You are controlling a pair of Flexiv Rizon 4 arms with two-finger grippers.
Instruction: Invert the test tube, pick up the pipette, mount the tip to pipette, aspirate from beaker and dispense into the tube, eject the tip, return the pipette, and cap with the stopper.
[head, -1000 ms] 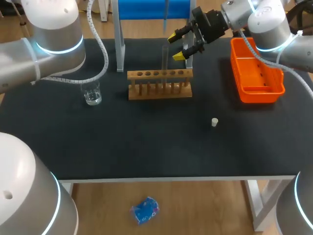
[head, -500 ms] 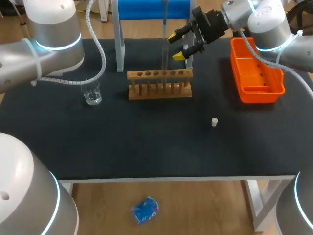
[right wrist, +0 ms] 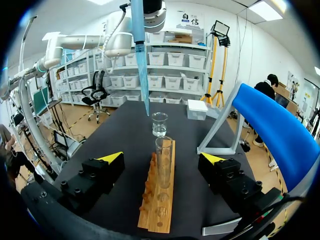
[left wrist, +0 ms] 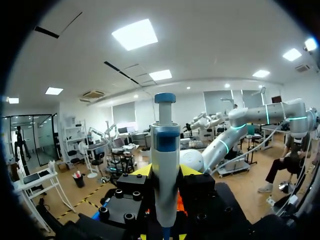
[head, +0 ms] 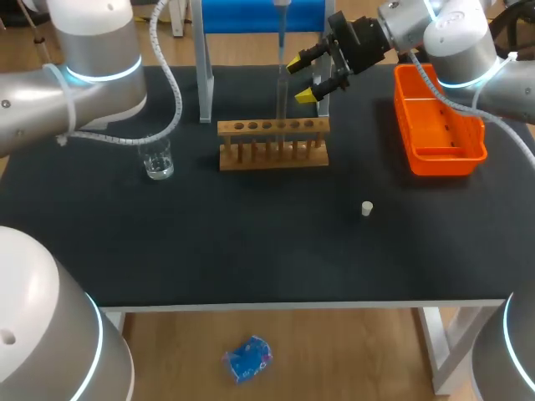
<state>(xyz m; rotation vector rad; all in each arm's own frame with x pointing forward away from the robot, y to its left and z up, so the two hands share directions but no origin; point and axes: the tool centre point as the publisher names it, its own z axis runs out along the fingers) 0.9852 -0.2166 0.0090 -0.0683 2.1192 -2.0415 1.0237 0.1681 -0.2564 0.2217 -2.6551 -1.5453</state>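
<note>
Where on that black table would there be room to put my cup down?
The whole front strip of the table is bare, from the wooden rack to the near edge, save the small white stopper. Bare too between rack and orange bin. Crowded at the back: the right fingers flank the tube, the pipette overhead.
</note>
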